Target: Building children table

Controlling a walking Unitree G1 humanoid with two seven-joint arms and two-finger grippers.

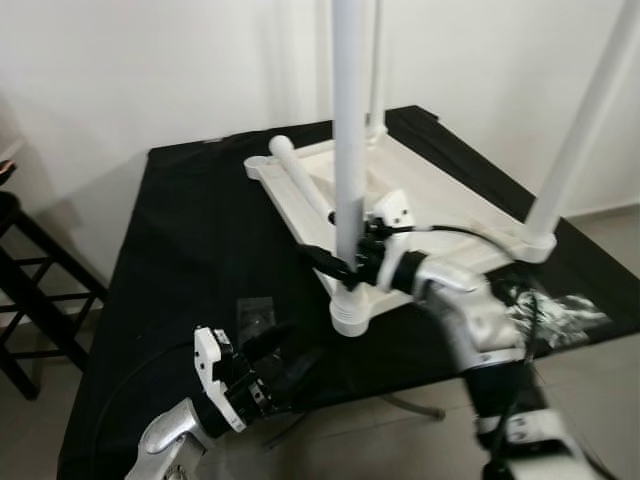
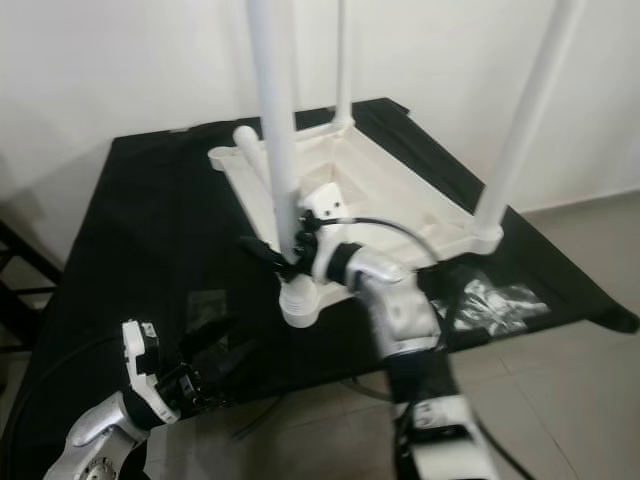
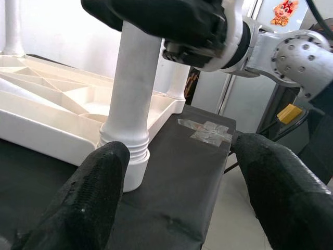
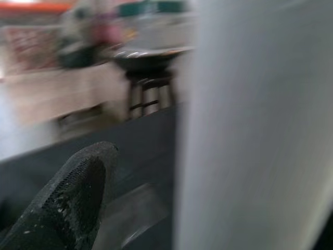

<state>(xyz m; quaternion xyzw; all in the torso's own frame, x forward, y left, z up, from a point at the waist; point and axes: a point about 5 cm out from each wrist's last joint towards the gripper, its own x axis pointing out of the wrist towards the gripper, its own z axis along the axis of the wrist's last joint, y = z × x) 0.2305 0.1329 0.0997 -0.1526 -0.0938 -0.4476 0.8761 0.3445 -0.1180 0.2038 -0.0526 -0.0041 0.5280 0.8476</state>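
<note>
Hovering low at the near edge of the black-draped surface [image 1: 180, 230], the left gripper [image 1: 262, 370] is spread wide and empty, the near table leg [image 1: 349, 150] ahead of its fingers. Beyond it, the right gripper [image 1: 345, 262] is open around that leg, just above its socket in the upturned white tabletop [image 1: 440, 205]. Judged step: seating this leg; next, twist or press it home, while a fourth leg [image 1: 300, 180] lies loose beyond the right gripper.

No legible text, brand, number or label appears in any view. A red and yellow decoration [image 3: 283, 11] at the upper right of the left wrist frame hangs on a pale wall or door; any characters on it are too small to read. Crumpled clear plastic at the right of the left eye frame carries no readable lettering.
</note>
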